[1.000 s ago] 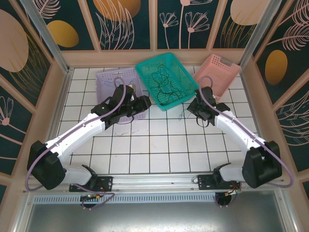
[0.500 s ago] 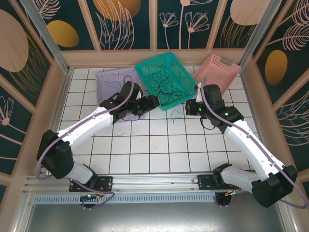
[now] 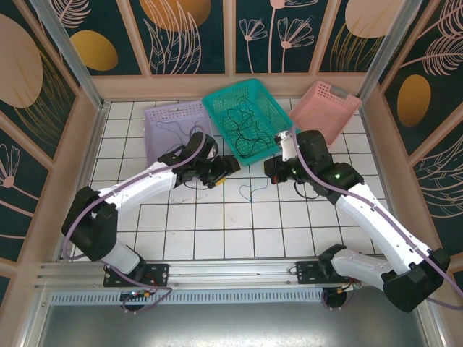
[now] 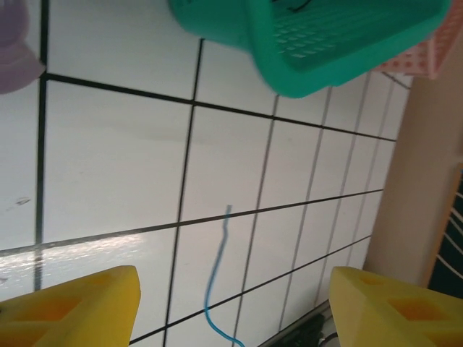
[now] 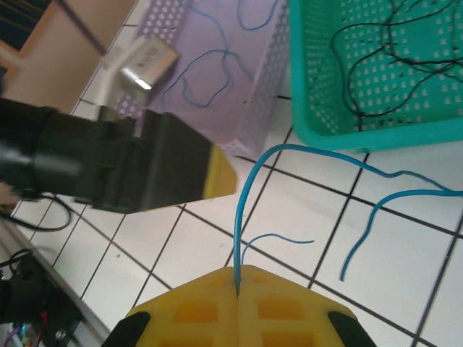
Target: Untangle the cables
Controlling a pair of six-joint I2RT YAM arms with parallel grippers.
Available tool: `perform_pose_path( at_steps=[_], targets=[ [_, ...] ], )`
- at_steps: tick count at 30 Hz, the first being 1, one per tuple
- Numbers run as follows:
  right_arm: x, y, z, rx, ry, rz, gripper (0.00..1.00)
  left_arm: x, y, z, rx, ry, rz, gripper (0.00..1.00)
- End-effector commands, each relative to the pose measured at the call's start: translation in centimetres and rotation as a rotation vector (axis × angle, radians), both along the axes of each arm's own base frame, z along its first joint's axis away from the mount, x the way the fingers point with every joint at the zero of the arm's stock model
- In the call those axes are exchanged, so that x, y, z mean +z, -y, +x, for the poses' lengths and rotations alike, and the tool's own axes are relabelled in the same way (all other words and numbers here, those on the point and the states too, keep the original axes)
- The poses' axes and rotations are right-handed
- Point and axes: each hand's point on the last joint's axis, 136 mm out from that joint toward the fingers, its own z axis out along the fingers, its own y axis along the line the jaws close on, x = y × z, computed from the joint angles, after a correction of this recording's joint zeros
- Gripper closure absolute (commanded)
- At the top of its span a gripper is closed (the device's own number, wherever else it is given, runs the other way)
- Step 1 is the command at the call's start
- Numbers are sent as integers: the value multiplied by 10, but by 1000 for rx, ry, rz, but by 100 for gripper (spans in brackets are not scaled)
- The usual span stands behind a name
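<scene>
Left jaws: spread wide and holding nothing. The two yellow fingertips [image 4: 72,307] sit at the lower corners of the left wrist view, with open tile between them.
Under the left jaws: a thin blue strand [image 4: 215,282] lies on the tile, touched by neither fingertip.
Right jaws: pressed together, pinching the blue cable [image 5: 239,217] at the seam between the yellow pads [image 5: 195,311].
Blue cable: it rises from the pinch, then arcs over to the right above the tiles, just in front of the teal basket [image 5: 318,108].
Loose blue ends: two more blue ends curl over the tiles near the pinch. Whether they belong to the held cable is hard to tell from the right wrist view.
Black cables [image 3: 244,126]: a loose tangle lying inside the teal basket.
Second blue wire [image 3: 172,126]: it lies in the lavender basket [image 3: 160,143].
Desk [image 3: 217,224]: white tiles with dark grid lines. Three baskets stand along the far edge — lavender, teal, then the pink basket [image 3: 325,108].
Room: dark wall panels painted with leaves, flowers and orange ovals, set in pale tan frames — metal posts stand at the far corners.
</scene>
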Motion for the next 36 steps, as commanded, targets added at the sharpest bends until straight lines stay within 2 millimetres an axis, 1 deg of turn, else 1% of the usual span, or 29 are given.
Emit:
perform_pose_path(
  at_steps=[1,3,7,10,12,15,18,19,24,27,30,36],
  targets=[
    [33,-12,-8,79,88,65,100,-14,3,-13,-58,-50,19,30],
    [34,-16,-11,96,86,74,100,-18,5,-15,-66,-70,7,30],
    [37,-20,-14,114,87,92,100,-20,13,-18,-110,-72,-4,30],
    [40,-23,-14,122,94,103,100,-30,18,-25,-177,-95,24,32],
    [42,-24,-15,125,98,107,100,-41,13,-30,-208,-125,77,33],
    [44,-25,-15,132,99,114,100,-45,11,-34,-219,-136,90,35],
    [44,-26,-17,138,97,118,100,-41,19,-34,-218,-138,45,38],
    [43,-26,-17,137,96,116,100,-49,21,-34,-216,-158,47,39],
    [41,-26,-18,137,94,114,100,-47,30,-35,-213,-165,8,45],
    [40,-26,-17,135,93,114,100,-51,31,-37,-220,-176,14,47],
    [40,-26,-17,136,93,118,100,-53,29,-38,-217,-176,25,55],
    [41,-24,-20,131,92,124,100,-56,27,-33,-200,-169,49,76]
  ],
)
